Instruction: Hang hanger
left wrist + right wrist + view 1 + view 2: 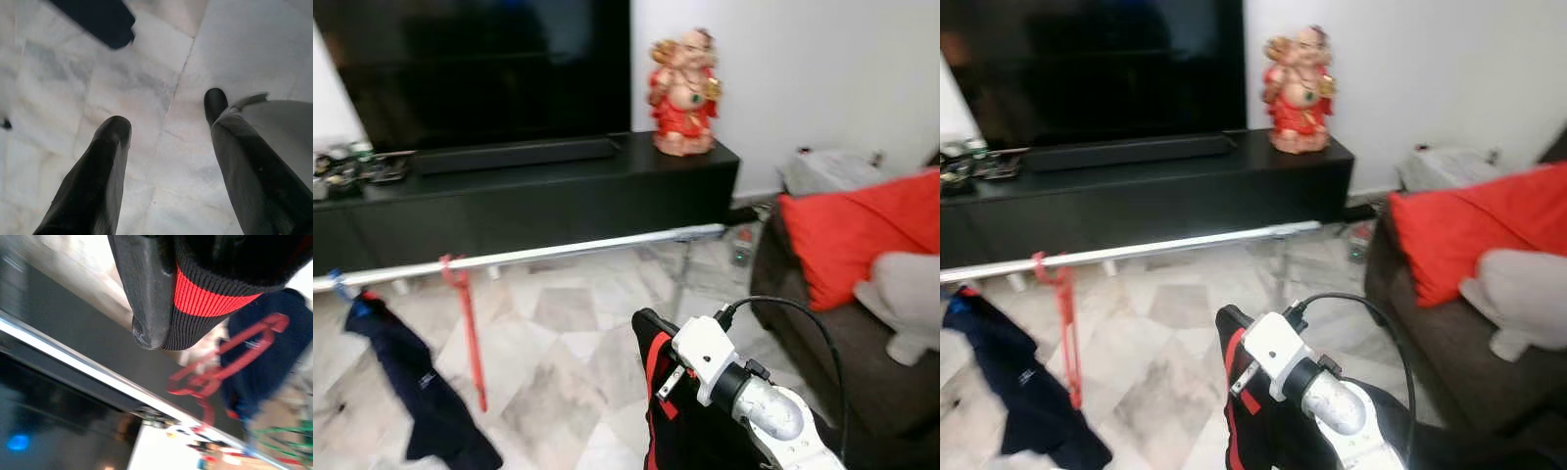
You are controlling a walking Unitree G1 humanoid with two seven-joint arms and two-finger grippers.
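A silver rail (pixel 568 251) runs across the room in front of the black TV console. From it an empty red hanger (pixel 466 323) hangs tilted, and further left a navy garment (pixel 416 392) hangs on a blue hanger. At the bottom centre, my right gripper (pixel 653 331) is shut on a black garment with red stripes (pixel 668 411), held below the rail's height. In the right wrist view one black finger (pixel 146 289) presses against the striped knit cuff (pixel 210 298). My left gripper (pixel 166 113) is open above the marble floor, holding nothing.
A black TV console (pixel 538 196) with a large dark TV stands behind the rail, with a red and gold figurine (pixel 684 90) at its right end. On the right is a dark sofa (pixel 842 343) with a red cushion (pixel 862 235). The floor is marble tile (pixel 568 362).
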